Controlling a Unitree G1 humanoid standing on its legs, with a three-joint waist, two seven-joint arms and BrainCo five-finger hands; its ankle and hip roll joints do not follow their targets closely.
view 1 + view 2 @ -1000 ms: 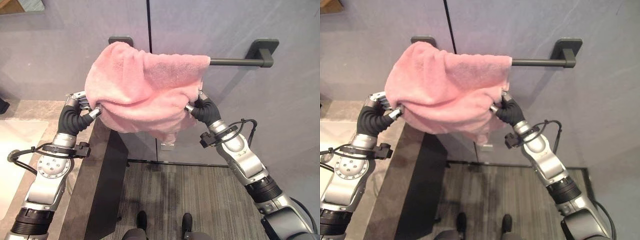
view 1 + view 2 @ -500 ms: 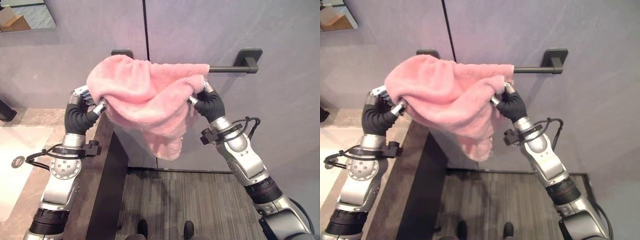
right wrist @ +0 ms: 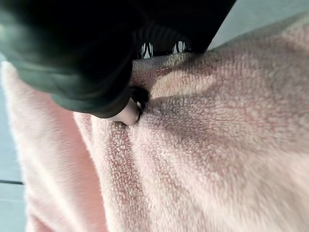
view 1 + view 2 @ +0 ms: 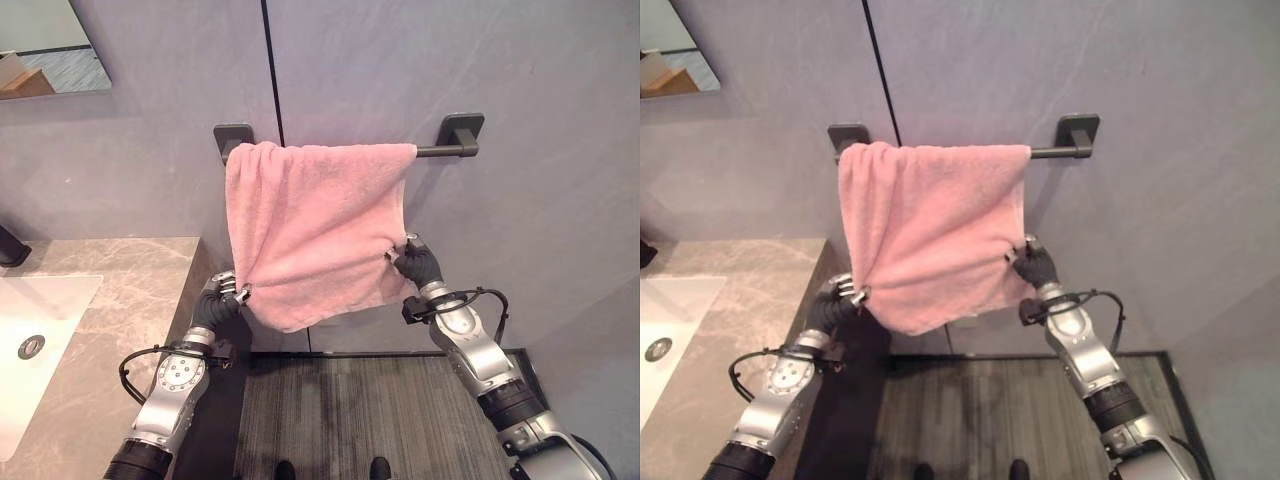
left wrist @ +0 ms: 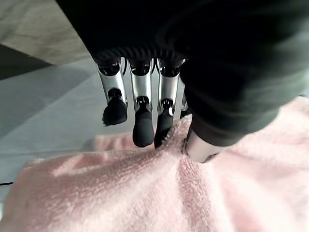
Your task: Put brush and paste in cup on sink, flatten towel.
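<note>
The pink terry-cloth towel point(image 4: 315, 230) hangs over the dark metal wall bar point(image 4: 440, 151), nearly flat, its lower edge slanting. The left hand point(image 4: 222, 298) pinches the lower left corner between curled fingers point(image 5: 143, 128) and thumb; the right hand point(image 4: 414, 262) grips the right edge. A hard downward tug could drag the soft, thick pile off the smooth bar, and uneven pulling would leave it skewed. The grey marble bench point(image 4: 110, 300) lies beside it.

Pink towel point(image 4: 318, 230), dark rail point(image 4: 440, 151)
</note>
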